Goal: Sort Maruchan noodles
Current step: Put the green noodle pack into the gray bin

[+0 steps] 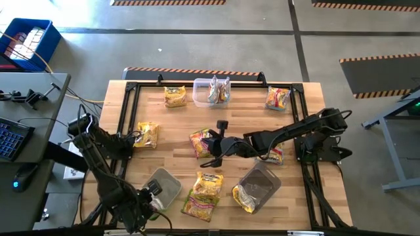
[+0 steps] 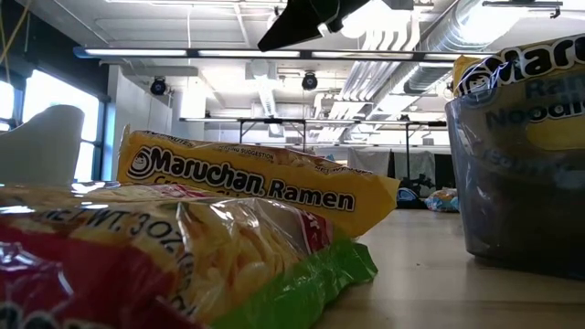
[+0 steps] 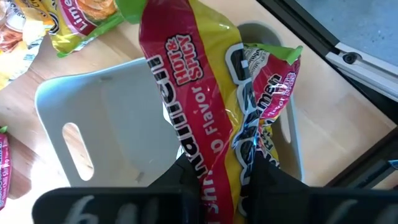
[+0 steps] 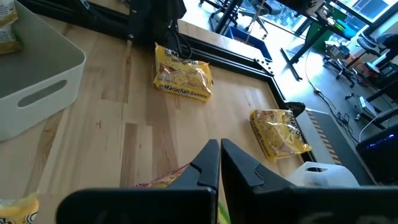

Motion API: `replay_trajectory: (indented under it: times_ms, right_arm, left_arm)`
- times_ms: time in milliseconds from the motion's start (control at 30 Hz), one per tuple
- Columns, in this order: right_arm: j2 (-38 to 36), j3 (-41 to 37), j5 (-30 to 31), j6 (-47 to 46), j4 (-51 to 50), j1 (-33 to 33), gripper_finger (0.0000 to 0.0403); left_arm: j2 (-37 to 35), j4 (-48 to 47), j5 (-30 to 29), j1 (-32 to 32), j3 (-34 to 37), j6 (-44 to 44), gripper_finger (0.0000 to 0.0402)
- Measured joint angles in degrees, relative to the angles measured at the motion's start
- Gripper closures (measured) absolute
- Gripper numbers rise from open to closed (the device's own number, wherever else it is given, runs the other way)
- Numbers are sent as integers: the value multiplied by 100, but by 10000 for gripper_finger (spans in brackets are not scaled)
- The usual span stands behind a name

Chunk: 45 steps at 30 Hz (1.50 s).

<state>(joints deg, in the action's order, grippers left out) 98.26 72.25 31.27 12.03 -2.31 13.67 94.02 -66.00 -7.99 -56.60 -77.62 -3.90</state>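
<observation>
Gripping a red-and-yellow noodle packet (image 3: pixel 205 118), the left gripper (image 3: pixel 221 186) hangs over the near-left grey tub (image 3: pixel 118 124). Beyond that tub, the right gripper (image 4: pixel 219 163) hovers closed and empty.

Glossy crinkled plastic noodle packets (image 1: pixel 209 183) lie on a pale, smooth wooden table (image 1: pixel 177 128) beside a translucent plastic tub (image 1: pixel 164 187)

You see a red and yellow packet (image 3: pixel 205 118) with white "Hot & Spicy" lettering over a pale grey tub (image 3: pixel 112 124). Some of your other packets are yellow (image 4: pixel 182 79), one edged in lime green (image 2: pixel 302 283). The table (image 1: pixel 249 118) is light striped wood, framed in black, with dark arms.
</observation>
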Motion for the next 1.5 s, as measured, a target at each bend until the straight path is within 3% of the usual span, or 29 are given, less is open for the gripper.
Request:
replay_trajectory:
  times_ms: [1300,1500]
  right_arm:
    - [-2,0,-42,90,-103,-2,403]
    - [-2,0,-114,90,-133,-2,403]
  left_arm:
    - [358,1,252,13,0,160,367]
    - [358,391,258,13,182,164,367]
